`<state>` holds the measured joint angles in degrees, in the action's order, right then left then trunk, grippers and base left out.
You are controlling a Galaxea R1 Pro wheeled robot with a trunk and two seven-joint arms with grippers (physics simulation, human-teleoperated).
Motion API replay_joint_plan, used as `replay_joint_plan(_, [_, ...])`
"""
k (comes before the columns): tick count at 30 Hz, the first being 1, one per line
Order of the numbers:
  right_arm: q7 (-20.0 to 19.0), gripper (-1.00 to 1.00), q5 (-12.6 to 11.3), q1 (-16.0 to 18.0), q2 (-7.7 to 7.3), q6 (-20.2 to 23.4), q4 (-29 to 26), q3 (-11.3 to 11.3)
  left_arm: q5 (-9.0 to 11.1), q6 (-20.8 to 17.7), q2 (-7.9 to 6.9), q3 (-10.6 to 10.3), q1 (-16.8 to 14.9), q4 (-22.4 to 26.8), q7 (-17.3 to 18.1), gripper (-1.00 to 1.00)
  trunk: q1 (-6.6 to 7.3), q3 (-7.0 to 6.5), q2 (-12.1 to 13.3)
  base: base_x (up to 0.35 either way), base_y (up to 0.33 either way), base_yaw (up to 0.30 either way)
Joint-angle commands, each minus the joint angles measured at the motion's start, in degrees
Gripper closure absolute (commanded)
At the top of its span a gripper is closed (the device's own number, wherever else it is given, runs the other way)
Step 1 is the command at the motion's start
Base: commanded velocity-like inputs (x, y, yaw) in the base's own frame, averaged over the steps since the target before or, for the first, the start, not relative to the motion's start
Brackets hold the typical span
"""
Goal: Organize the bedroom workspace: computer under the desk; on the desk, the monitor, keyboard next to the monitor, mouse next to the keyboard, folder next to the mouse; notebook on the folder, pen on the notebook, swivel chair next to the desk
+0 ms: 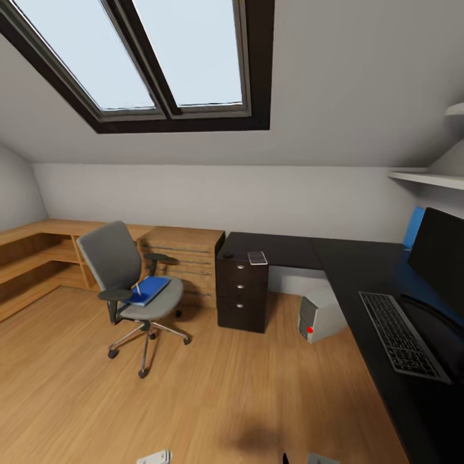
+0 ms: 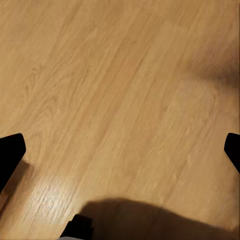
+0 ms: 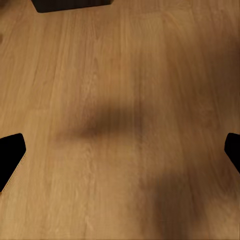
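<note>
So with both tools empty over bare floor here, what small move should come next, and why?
Probably roll the base toward the grey swivel chair: the blue folder lies on its seat with a pen-like stick on top, out of reach. Both the left tool and right tool are open above the wooden floor.

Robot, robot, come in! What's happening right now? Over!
Both grippers open, empty, over bare floor. Blue folder with pen on swivel chair, away from desk. Path looks clear.

Grey swivel chair (image 1: 119, 267), blue folder (image 1: 150, 289), black desk (image 1: 361, 283), wood-grain floor (image 1: 212, 393).
</note>
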<state>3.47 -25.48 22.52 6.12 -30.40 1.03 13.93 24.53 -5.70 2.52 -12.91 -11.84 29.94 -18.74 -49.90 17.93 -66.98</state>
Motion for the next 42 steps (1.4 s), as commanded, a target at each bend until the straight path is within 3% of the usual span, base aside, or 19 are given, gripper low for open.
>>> replay_joint_plan(1, [0.31, -1.00, -0.15, 0.07, 0.03, -0.19, 0.11, 0.48, 0.43, -0.23, -0.06, -0.41, -0.03, 0.12, -0.51, -1.00, -0.04, -0.02, -0.04, 0.328, 0.000, 0.000])
replay_joint_plan(18, [0.33, -1.00, -0.09, 0.07, 0.11, -0.19, 0.11, 0.48, 0.43, -0.24, -0.06, -0.43, -0.03, 0.12, -0.51, -1.00, -0.04, -1.52, -0.04, 0.328, 0.000, 0.003])
replay_joint_plan(27, [0.31, -1.00, -0.09, 0.07, 0.08, -0.19, 0.11, 0.48, 0.33, -0.01, -0.06, -0.45, -0.03, 0.12, -0.51, -1.00, -0.04, -1.68, -0.04, 0.328, 0.000, 0.007])
replay_joint_plan(34, [0.31, -1.00, -0.03, 0.07, -0.14, -1.90, -0.27, 0.59, 0.37, 5.27, -0.05, -0.52, -0.03, 0.58, -0.41, -1.00, -0.04, -1.69, -0.04, 0.328, 0.000, 0.001])
replay_joint_plan(38, [0.62, -1.00, -0.01, 0.11, -0.20, -5.53, -0.99, 0.66, 0.41, 6.09, -0.11, -0.53, -0.03, 3.46, -0.42, -1.00, -0.04, -1.69, -0.04, 0.328, 0.000, 0.000])
replay_joint_plan(42, [1.03, -1.00, -0.01, 0.44, -0.22, -4.86, -2.29, 0.66, 0.40, 3.43, -0.15, -0.53, -0.03, 9.11, -0.55, -1.00, -0.04, -1.69, -0.04, 0.328, 0.000, 0.000])
